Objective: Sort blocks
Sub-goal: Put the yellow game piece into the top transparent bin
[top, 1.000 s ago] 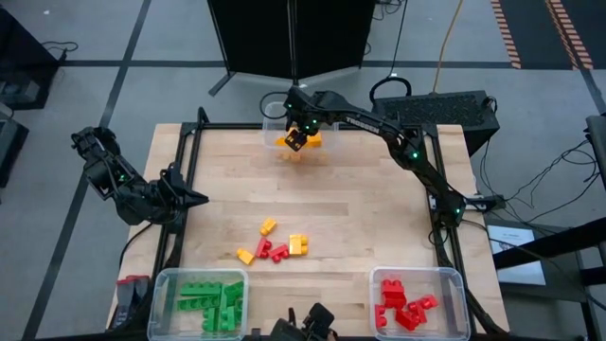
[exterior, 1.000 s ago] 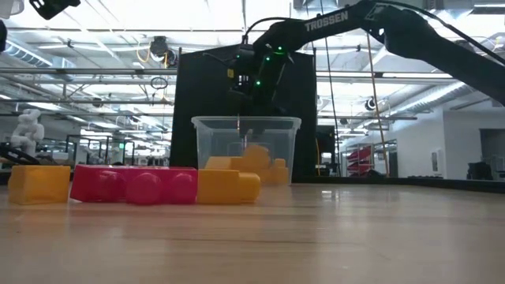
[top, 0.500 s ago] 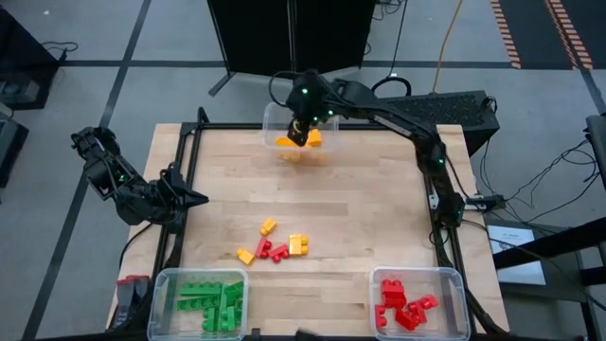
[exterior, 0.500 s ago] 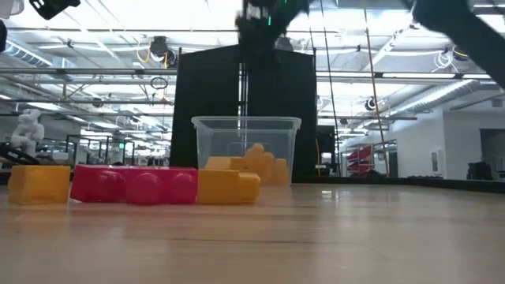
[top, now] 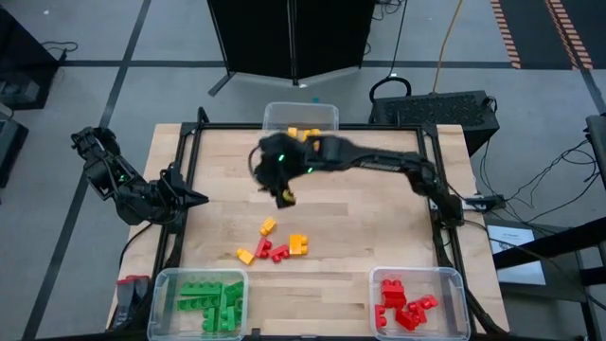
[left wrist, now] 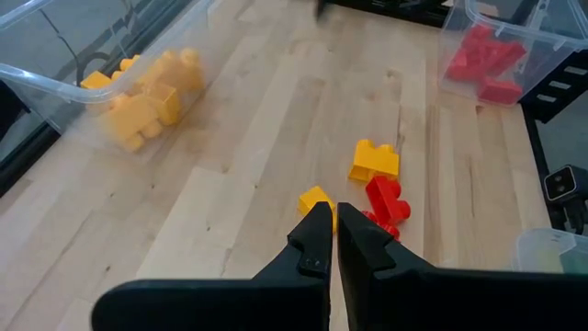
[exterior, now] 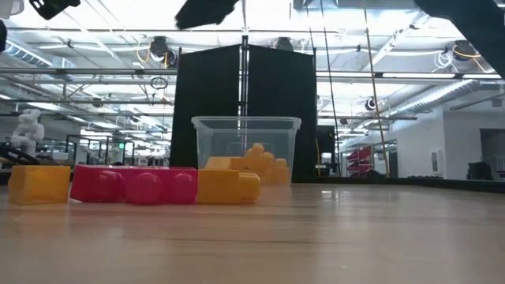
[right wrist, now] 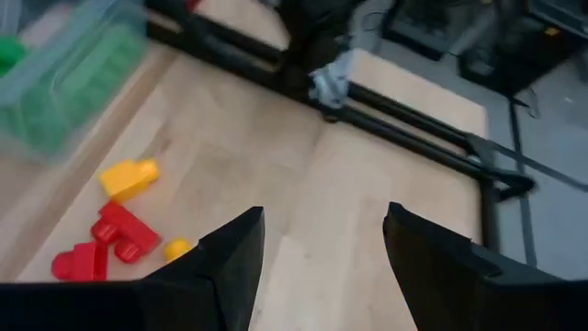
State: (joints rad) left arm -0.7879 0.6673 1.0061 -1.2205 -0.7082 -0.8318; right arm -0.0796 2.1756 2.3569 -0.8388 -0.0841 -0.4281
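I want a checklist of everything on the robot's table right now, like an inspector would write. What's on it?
Surface: pale wooden table, bare around the bricks.
Job's things: loose yellow and red blocks mid-table; yellow blocks in the far bin; green blocks in the near-left bin; red blocks in the near-right bin.
Clutter: a red and dark grey item at the table's near-left edge.
Grippers: right gripper above the table between the far bin and the loose blocks, jaws open and empty; left gripper waits at the table's left edge, jaws shut.
Cables: several on the floor to the right of the table.
Surroundings: black panel behind the table; grey floor.
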